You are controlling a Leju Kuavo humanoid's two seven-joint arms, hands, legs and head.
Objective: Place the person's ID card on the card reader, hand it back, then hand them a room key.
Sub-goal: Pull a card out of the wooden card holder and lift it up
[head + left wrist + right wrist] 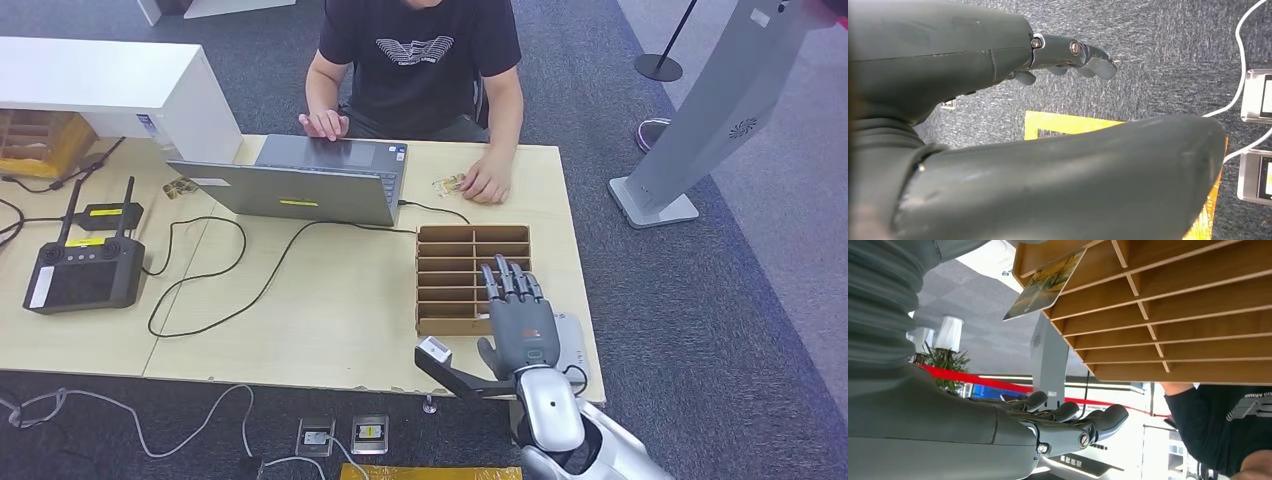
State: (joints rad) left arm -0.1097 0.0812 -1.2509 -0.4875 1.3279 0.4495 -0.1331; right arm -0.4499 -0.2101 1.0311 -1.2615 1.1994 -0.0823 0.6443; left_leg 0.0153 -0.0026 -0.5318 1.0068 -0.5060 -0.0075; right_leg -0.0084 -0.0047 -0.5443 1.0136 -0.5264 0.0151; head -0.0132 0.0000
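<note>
My right hand (519,318) hovers flat over the near right corner of the wooden slotted tray (470,238), fingers straight, slightly apart, holding nothing, pointing toward the person (420,60). The ID card (449,184) lies on the table (330,300) at the far edge, touching the person's hand (488,183) (long axis roughly along the table edge, though too small to be sure). My left hand (998,125) hangs over the carpet, fingers loosely curled, empty.

Light wooden table (330,320) on dark grey carpet (660,320) (grey stand (715,120) nearby)
</note>
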